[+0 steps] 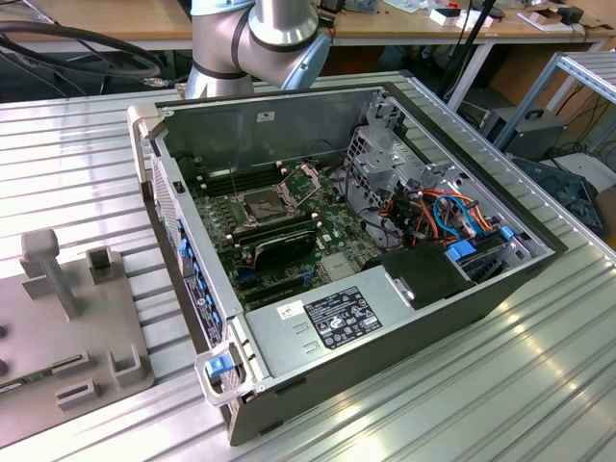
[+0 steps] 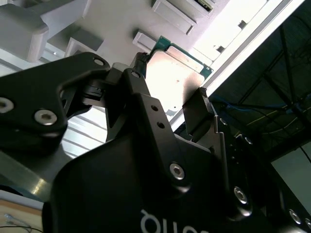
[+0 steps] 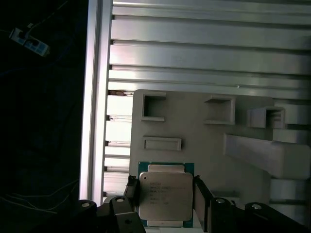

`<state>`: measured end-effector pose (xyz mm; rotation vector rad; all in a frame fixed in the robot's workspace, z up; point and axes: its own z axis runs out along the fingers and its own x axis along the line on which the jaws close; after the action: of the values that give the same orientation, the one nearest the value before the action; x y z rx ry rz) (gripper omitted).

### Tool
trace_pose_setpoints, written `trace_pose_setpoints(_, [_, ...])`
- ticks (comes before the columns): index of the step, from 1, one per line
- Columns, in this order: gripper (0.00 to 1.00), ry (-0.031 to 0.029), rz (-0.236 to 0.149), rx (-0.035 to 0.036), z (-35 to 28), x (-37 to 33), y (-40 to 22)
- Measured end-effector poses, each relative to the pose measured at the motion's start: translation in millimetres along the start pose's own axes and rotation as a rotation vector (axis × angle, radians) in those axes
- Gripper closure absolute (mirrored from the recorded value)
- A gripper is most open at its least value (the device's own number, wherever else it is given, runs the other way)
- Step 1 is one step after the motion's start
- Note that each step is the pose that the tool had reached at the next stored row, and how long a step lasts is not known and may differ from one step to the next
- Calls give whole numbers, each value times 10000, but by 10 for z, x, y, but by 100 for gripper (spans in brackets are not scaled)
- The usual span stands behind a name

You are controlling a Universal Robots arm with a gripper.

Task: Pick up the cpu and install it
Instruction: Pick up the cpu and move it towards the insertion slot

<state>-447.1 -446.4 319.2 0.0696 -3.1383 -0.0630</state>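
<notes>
**CPU Station: Current State**

The work surface is a ribbed aluminium counter (image 1: 539, 385) in a workshop, with wooden benches behind it. An open black-and-grey desktop computer case (image 1: 385, 308) lies on its side on the middle of the counter. Its green motherboard (image 1: 289, 226) faces up, and a square, metal-framed processor socket (image 1: 262, 204) sits on the board. The grey-jointed robot arm (image 1: 255, 38) rises beyond the far edge of the case.

A flat grey plastic fixture plate with raised blocks and rectangular pockets (image 1: 58, 327) rests on the counter at the exterior view's left, well apart from the socket. In the first wrist view the plate (image 3: 204, 131) lies close to one long edge of the counter (image 3: 194, 48).

The black two-fingered claw (image 3: 165, 188) is closed on the square CPU with a silver metal lid and green substrate (image 3: 164, 194). One finger bears on each of two opposite edges, and the lid faces the camera. The CPU is over the fixture plate, beside a shallow rectangular pocket (image 3: 162, 143). It is held clear of the plate.

In the second wrist view the claw (image 2: 171, 75) grips the CPU (image 2: 177, 68) in the same way.
</notes>
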Motion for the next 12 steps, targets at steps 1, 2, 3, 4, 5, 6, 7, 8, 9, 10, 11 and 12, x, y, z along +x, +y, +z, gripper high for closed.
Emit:
trace_pose_setpoints(1, [45,2,0,2,-2,0,0])
trace_pose_setpoints(2, [45,3,0,1,-2,0,0])
trace_pose_setpoints(3, [45,2,0,1,-2,0,0])
trace_pose_setpoints(4, [45,2,0,1,-2,0,0])
trace_pose_setpoints(5, [45,2,0,1,-2,0,0])
trace_pose_setpoints(6, [45,2,0,2,-2,0,0])
trace_pose_setpoints(7, [45,2,0,1,-3,0,0])
trace_pose_setpoints(8, [45,2,0,2,-2,0,0])
trace_pose_setpoints(9, [45,1,0,1,-2,0,0])
trace_pose_setpoints(10, [45,2,0,1,-3,0,0])
trace_pose_setpoints(11, [45,2,0,1,-3,0,0])
trace_pose_setpoints(12, [45,2,0,1,-3,0,0])
